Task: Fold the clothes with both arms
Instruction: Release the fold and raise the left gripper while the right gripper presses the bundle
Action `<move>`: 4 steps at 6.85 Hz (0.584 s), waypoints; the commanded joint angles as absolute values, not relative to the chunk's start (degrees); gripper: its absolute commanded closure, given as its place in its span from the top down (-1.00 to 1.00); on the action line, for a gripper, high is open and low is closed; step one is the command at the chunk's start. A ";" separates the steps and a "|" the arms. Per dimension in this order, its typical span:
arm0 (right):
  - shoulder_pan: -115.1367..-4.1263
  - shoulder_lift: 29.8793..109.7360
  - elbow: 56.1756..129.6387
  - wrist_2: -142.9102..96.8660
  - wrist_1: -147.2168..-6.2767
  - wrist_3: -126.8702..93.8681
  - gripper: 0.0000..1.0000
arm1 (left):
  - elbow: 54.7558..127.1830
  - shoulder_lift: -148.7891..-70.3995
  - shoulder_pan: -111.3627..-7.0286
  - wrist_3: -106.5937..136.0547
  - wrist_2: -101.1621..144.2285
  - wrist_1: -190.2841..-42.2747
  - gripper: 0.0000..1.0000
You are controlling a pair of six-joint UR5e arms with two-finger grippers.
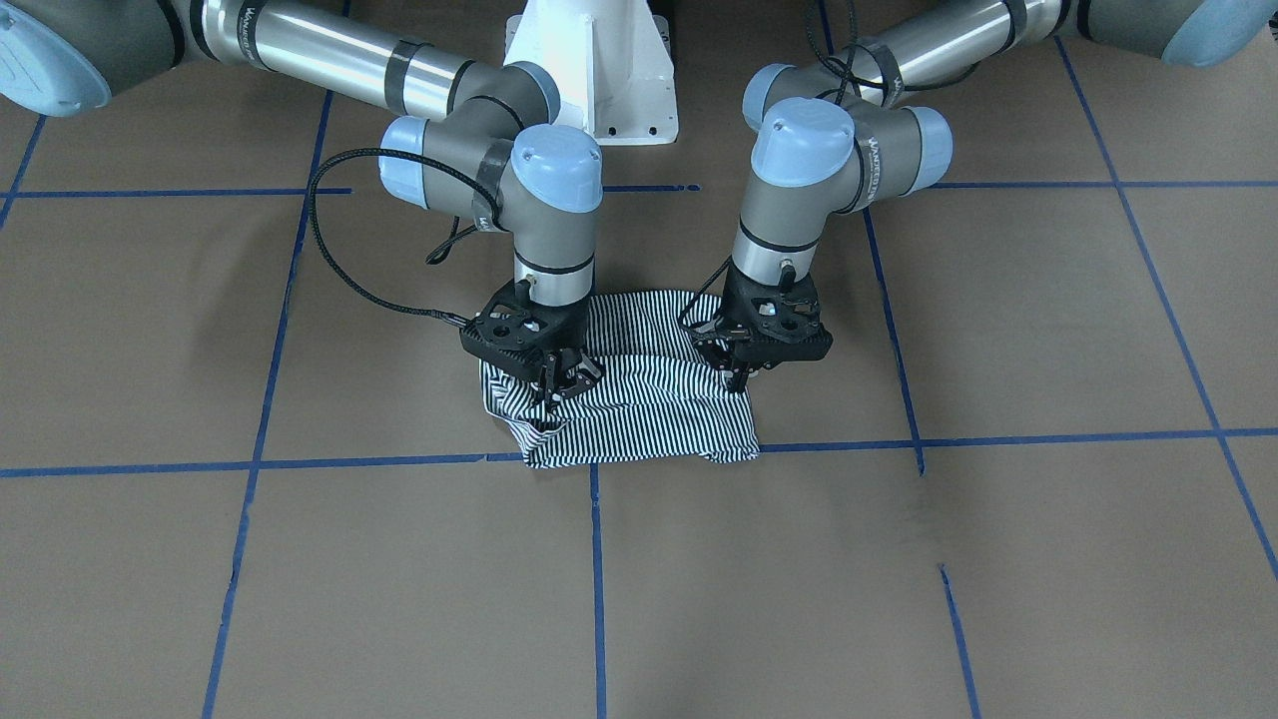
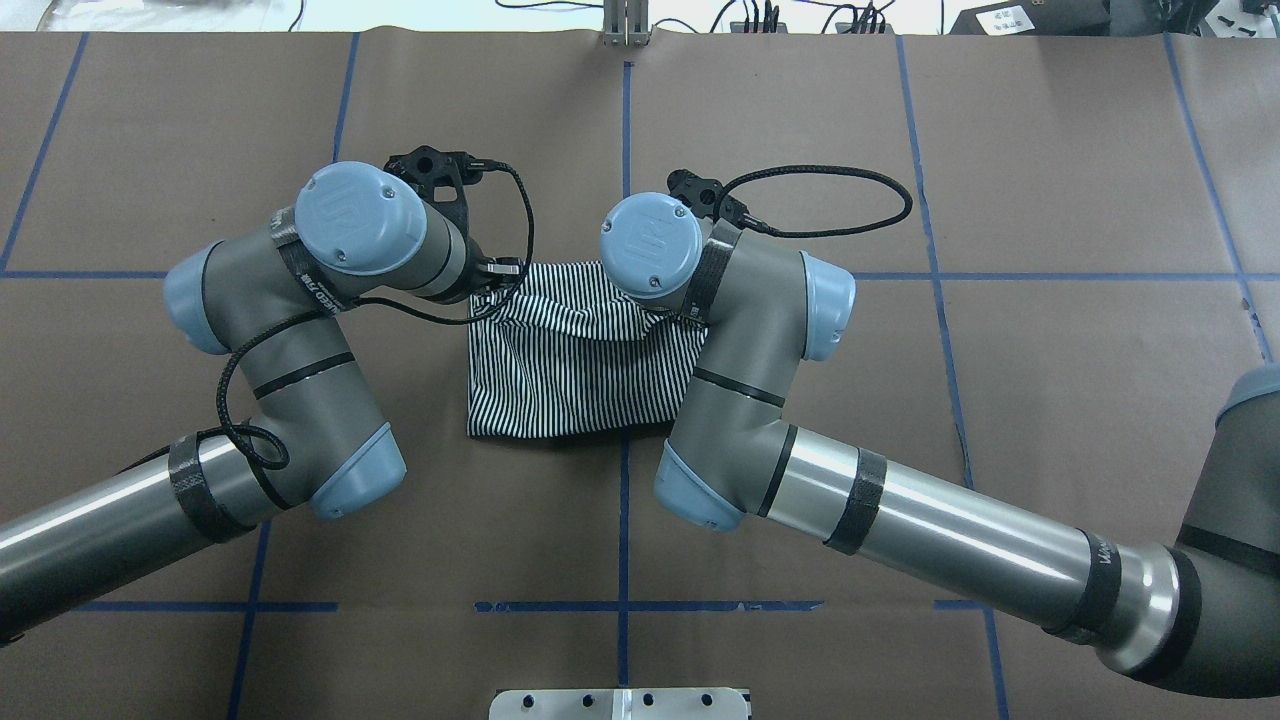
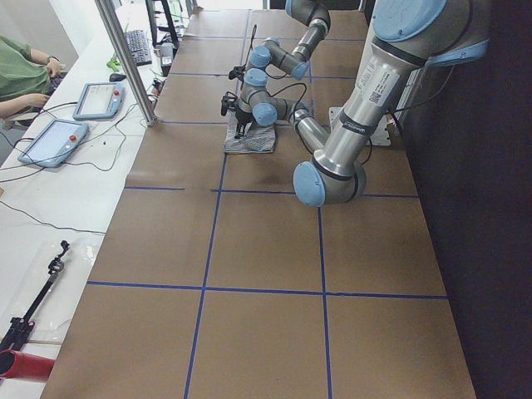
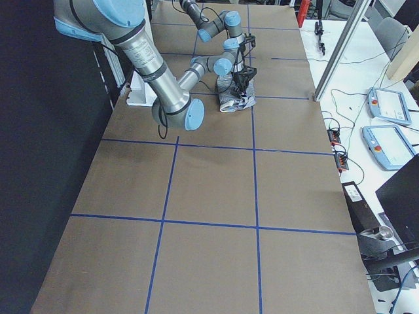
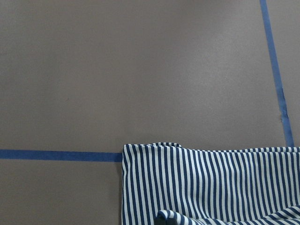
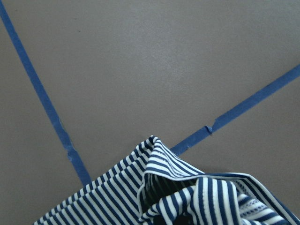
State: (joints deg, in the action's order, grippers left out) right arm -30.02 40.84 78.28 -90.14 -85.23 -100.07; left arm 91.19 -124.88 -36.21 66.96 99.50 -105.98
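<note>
"The polo shirt (image 1: 639, 409), where is it?"

"On the brown table (image 1: 998, 559), in front of the white pedestal (image 1: 599, 70). It is folded into a compact striped bundle. The edge away from the base lies on a blue tape line (image 1: 849, 443), near where two lines cross."

"And the arms?"

"The left arm (image 2: 300, 330) and the right arm (image 2: 740, 400) come in low from either side, forearms angled toward the middle. The wrists are turned so both grippers point straight down, one at each end of the shirt."

"Is the right gripper (image 1: 559, 387) holding anything?"

"Yes. Its fingers pinch a bunched corner of the cloth, raised off the table. Its wrist camera shows crumpled stripes close under the lens."

"The left gripper (image 1: 738, 377)?"

"Its fingers are narrow, tips down at the other end. A top layer of cloth sags between the two grippers, so it grips the polo shirt too. Its wrist camera shows a flat striped layer below and a small raised fold at the bottom edge."
</note>
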 commanded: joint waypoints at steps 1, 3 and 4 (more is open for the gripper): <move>-30.67 39.47 79.10 -90.43 -85.43 -92.23 1.00 | 91.58 -124.19 -40.04 56.40 100.63 -108.62 1.00; -30.41 39.02 82.59 -90.61 -85.69 -85.63 1.00 | 91.58 -119.73 -49.00 40.43 110.79 -110.64 1.00; -28.67 39.46 84.10 -90.09 -85.78 -84.21 1.00 | 91.41 -118.49 -49.48 39.47 111.00 -112.31 1.00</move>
